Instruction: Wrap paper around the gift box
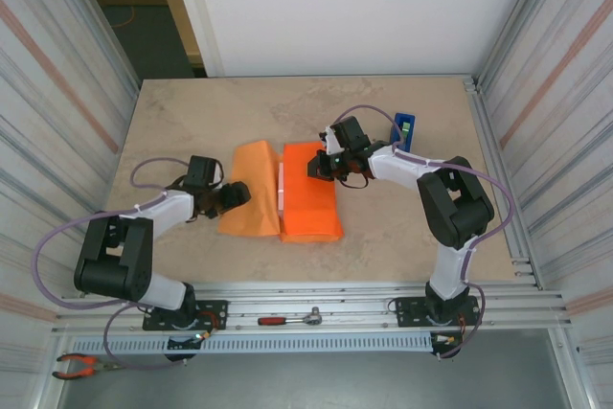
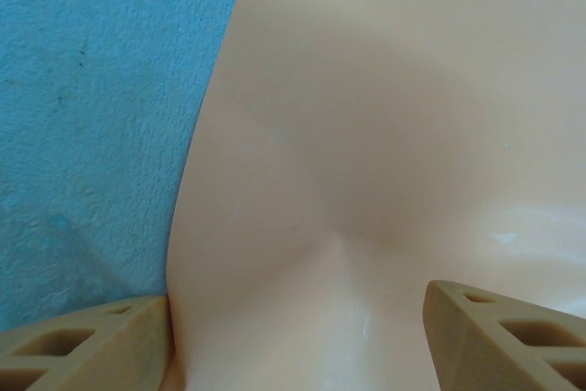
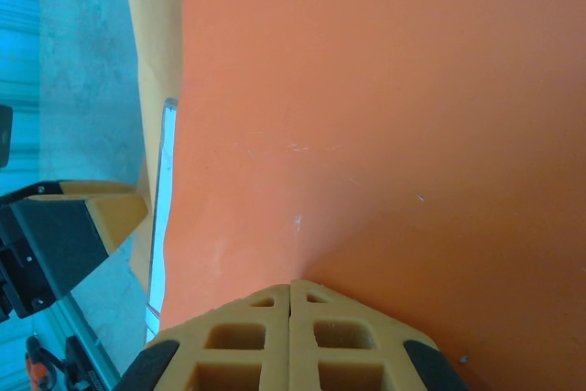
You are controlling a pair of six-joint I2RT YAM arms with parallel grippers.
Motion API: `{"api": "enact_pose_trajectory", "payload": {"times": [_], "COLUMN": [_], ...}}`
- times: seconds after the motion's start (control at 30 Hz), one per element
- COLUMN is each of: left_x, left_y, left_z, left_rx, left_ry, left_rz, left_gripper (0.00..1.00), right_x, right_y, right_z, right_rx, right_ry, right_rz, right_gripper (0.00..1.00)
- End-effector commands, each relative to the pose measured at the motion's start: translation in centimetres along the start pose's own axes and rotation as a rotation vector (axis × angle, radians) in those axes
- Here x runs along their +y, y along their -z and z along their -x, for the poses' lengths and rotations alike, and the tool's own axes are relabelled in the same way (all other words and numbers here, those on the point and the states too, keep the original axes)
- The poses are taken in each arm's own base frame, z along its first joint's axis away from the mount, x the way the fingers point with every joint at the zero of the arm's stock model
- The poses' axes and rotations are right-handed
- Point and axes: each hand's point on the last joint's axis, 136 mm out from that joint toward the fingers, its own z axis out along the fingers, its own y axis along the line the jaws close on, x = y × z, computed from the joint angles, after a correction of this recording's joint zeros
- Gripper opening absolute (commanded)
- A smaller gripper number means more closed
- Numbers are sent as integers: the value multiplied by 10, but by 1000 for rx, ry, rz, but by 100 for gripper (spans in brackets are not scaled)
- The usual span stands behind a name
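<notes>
Right gripper is pinched closed, pinning the folded paper down over the gift box. Left gripper gapes wide at the raised flap, gripping nothing. I'd sweep that flap low and flat across.

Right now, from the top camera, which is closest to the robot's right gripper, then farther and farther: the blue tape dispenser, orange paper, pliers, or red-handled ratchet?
1. Orange paper: touching the right gripper, just under it.
2. Blue tape dispenser: behind it, to the right.
3. Red-handled ratchet: on the near rail, middle.
4. Pliers: near left corner.
</notes>
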Motion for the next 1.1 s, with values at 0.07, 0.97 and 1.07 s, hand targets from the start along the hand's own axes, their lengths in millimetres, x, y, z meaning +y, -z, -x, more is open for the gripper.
{"api": "enact_pose_trajectory", "payload": {"times": [0.07,0.97,1.07], "left_x": [-57,24,38], "left_y": [11,39,36], "left_z": [67,47,44], "left_rx": [-237,-271,-250], "left_ry": [-177,-1,29], "left_rz": [-246,121,164], "left_gripper": [73,74,75], "right_x": [-45,-50,-50], "right_y": [-14,-21,-21], "right_z": [-33,-38,-38], "right_rx": [87,102,103], "right_ry": [-86,-93,-94], "right_rz": [-137,-137,-135], "right_gripper": [0,0,0]}}
